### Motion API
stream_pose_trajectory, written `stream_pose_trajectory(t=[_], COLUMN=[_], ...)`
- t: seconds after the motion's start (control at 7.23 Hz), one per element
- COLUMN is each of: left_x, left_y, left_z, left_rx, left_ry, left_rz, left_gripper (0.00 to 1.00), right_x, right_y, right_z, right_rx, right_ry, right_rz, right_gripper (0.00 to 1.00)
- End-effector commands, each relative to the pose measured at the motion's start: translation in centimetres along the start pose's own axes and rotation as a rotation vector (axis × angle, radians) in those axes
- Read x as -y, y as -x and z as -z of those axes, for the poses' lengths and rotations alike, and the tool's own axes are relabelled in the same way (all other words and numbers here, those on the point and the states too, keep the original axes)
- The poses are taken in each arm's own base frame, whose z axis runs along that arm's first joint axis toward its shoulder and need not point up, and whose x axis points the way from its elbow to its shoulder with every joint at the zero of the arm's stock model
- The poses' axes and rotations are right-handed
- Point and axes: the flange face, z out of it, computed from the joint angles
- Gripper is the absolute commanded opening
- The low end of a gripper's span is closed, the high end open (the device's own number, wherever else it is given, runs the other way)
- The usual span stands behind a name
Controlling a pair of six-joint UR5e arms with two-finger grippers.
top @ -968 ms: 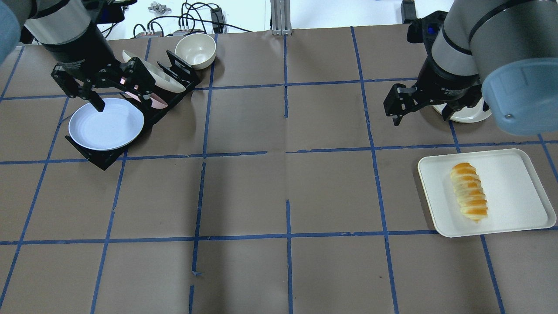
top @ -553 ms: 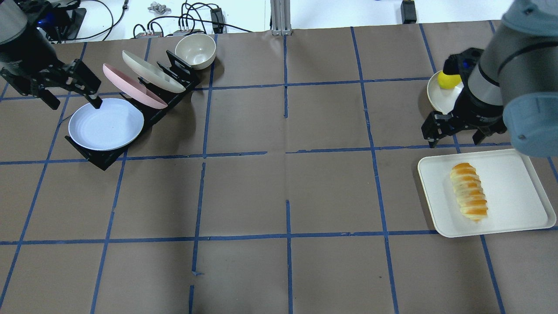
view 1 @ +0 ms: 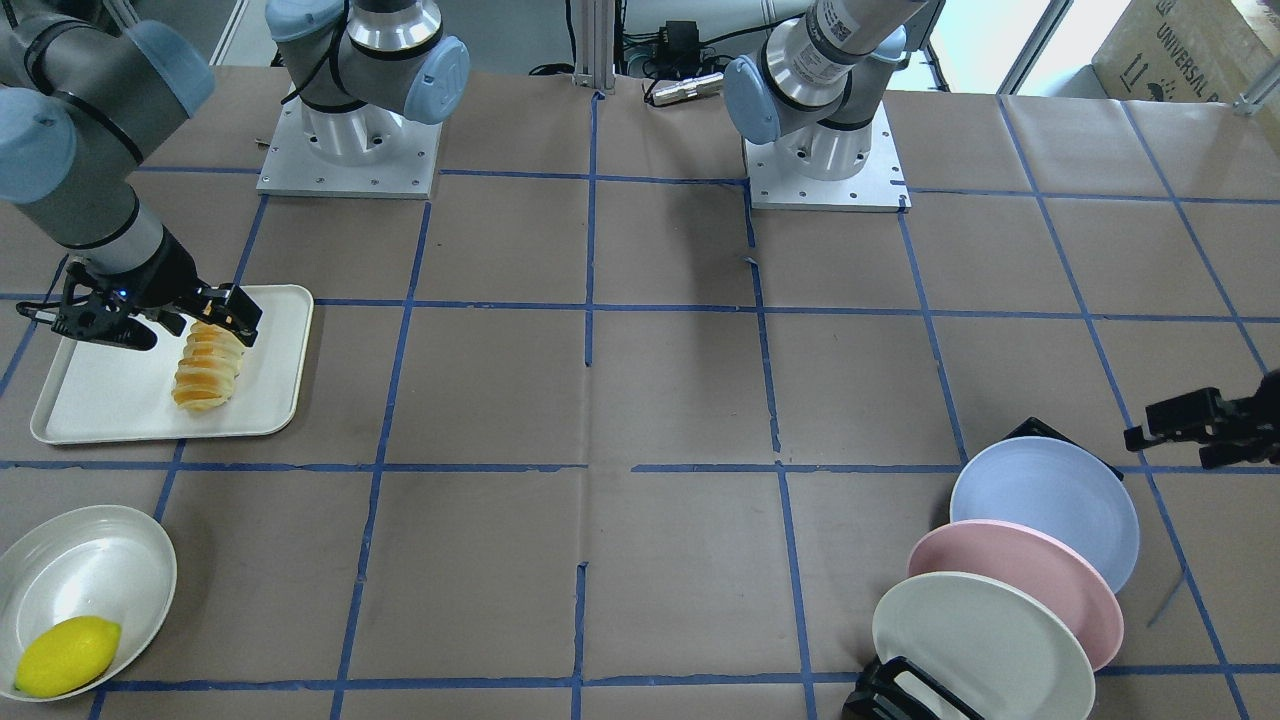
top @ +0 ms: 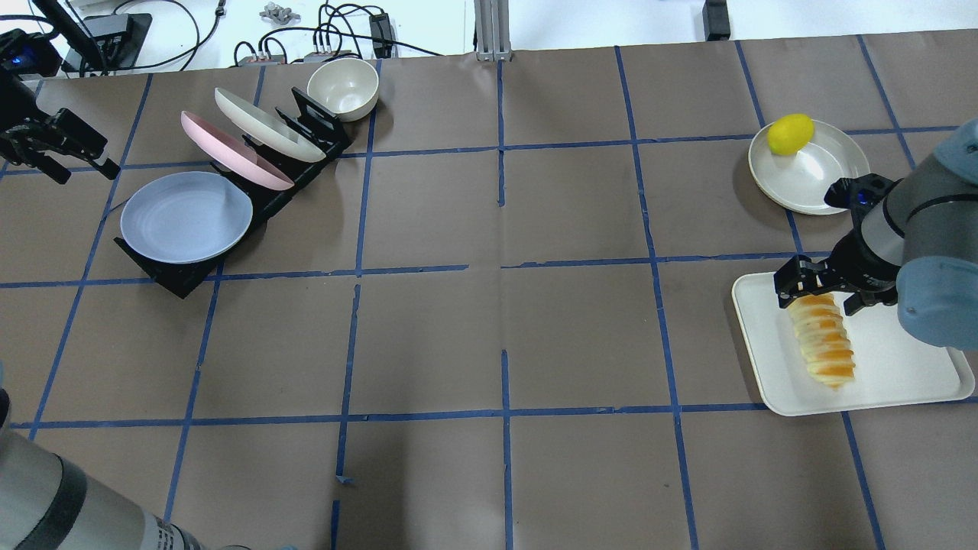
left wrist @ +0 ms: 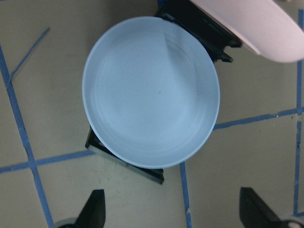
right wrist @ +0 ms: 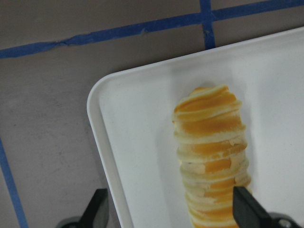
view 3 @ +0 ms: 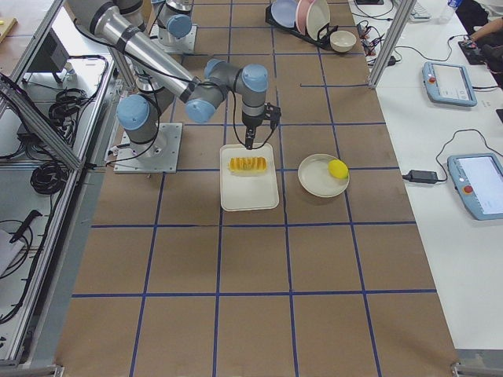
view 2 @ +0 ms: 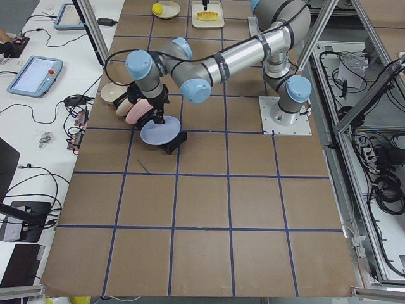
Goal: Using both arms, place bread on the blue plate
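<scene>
The striped orange-and-cream bread (top: 821,340) lies on a white tray (top: 901,382) at the right. My right gripper (top: 816,296) is open and hovers above the bread's far end; the wrist view shows the bread (right wrist: 213,156) below the open fingers. The blue plate (top: 186,217) leans in the front slot of a black rack (top: 306,122) at the left. My left gripper (top: 84,169) is open and empty, to the left of and behind the plate, apart from it. The plate fills the upper middle of the left wrist view (left wrist: 152,95).
A pink plate (top: 229,149) and a cream plate (top: 263,122) stand in the rack behind the blue one. A cream bowl (top: 343,88) sits past the rack. A yellow lemon (top: 790,134) lies on a cream dish (top: 817,179) beyond the tray.
My right gripper has moved down toward the tray and now hovers above the bread's far end. My left gripper has drawn back leftward, off the blue plate's rim.
</scene>
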Motion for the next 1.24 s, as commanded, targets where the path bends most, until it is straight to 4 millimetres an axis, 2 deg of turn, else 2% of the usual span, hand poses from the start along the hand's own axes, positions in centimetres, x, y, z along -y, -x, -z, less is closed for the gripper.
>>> stream_pose_trajectory(t=[0.0, 0.14, 0.28, 0.41, 0.55, 0.69, 0.83, 0.97, 1.11], left_x=[4.1, 5.4, 5.7, 6.0, 5.9, 5.8, 5.7, 5.6, 5.4], left_y=[5.3, 6.6, 7.1, 7.4, 7.6, 7.7, 7.8, 7.6, 7.6], left_z=[-3.6, -6.3, -8.7, -9.0, -10.1, -11.5, -12.1, -12.2, -11.7], left_rx=[-0.007, -0.028, -0.054, -0.054, -0.068, -0.083, -0.09, -0.097, -0.086], left_ry=[-0.02, 0.0, 0.026, 0.028, 0.042, 0.061, 0.079, 0.092, 0.118], left_rz=[-0.012, -0.013, -0.009, -0.006, -0.002, 0.001, 0.003, 0.003, 0.001], left_gripper=[1.0, 1.0, 1.0, 1.0, 0.94, 0.93, 0.9, 0.75, 0.41], right_x=[2.1, 3.0, 3.3, 3.4, 3.4, 3.4, 3.5, 3.5, 3.4], right_y=[-3.1, -3.7, -4.0, -4.0, -3.9, -3.8, -3.5, -3.5, -3.4], right_z=[-4.5, -6.3, -7.6, -8.6, -8.5, -8.3, -7.7, -7.5, -5.8], right_rx=[0.011, 0.01, 0.01, 0.018, 0.017, 0.006, 0.002, 0.003, -0.005], right_ry=[0.012, 0.009, 0.008, 0.027, 0.024, 0.025, 0.021, 0.019, -0.017], right_rz=[-0.045, -0.037, -0.042, -0.042, -0.039, -0.04, -0.04, -0.034, -0.029], right_gripper=[0.92, 0.92, 0.92, 0.92, 0.89, 0.66, 0.05, 0.02, 0.02])
